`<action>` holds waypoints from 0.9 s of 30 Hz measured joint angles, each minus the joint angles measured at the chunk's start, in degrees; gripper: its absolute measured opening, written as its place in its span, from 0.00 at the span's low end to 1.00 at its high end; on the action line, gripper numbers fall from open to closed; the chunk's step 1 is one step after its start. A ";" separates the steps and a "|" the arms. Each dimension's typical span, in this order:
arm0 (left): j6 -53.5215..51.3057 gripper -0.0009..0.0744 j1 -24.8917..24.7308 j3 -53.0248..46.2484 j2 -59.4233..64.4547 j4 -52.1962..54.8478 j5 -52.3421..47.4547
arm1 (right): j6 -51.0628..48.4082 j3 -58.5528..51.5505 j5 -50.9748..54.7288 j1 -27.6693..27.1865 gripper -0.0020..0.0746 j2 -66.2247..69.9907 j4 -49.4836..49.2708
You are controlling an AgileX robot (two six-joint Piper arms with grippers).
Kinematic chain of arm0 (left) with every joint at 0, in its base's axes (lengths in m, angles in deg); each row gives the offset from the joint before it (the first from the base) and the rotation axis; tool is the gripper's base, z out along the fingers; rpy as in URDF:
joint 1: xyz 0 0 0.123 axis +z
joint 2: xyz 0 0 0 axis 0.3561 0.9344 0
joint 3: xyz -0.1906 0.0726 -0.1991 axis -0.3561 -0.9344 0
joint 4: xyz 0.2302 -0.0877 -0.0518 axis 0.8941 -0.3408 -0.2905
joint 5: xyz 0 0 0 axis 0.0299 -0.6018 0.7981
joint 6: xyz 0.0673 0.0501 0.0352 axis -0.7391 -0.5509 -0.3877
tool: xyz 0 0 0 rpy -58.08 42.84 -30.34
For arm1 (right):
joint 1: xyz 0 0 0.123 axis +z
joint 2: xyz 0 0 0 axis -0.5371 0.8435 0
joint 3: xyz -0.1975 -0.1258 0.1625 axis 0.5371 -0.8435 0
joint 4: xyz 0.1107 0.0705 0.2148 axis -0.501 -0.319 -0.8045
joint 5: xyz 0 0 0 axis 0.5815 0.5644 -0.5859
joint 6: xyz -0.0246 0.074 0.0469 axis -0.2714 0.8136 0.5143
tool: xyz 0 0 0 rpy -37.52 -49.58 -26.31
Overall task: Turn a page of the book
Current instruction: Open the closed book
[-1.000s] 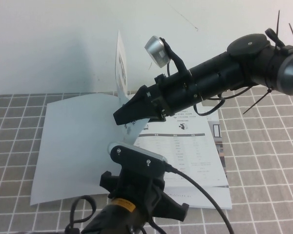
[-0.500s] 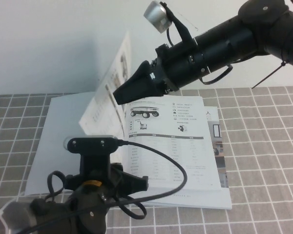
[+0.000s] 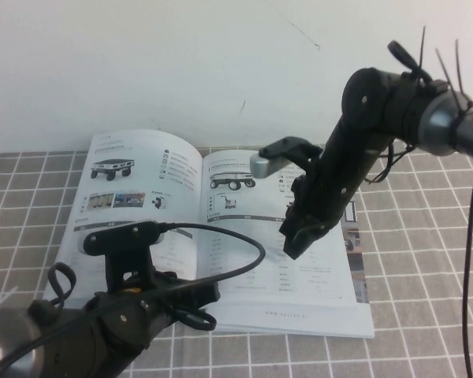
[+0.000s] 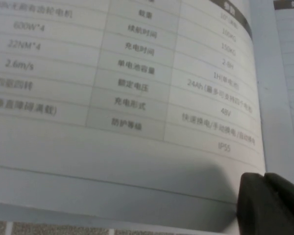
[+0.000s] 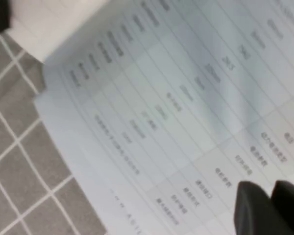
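The right gripper (image 5: 270,208) hangs over the book (image 5: 186,98), dark fingers nearly together; printed tables fill the page; tiled table (image 5: 19,161) beside it.

The book (image 3: 221,236) is thin white paper with a soft gloss, lying open on a matt grey tiled mat (image 3: 426,260). Above its right-hand page hangs the right gripper (image 3: 299,240), matt black plastic; at its near left edge, the left gripper (image 4: 272,205), equally matt black.
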 joint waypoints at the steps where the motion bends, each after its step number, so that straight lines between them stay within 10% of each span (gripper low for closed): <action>1: 0.00 0.01 0.14 0.00 0.12 0.00 -0.13 | 0.71 0.00 0.00 0.00 0.10 1.80 0.12; 27: -0.47 0.01 6.32 0.00 -4.83 7.10 -11.54 | 3.88 0.35 -1.49 0.00 0.03 -9.59 9.04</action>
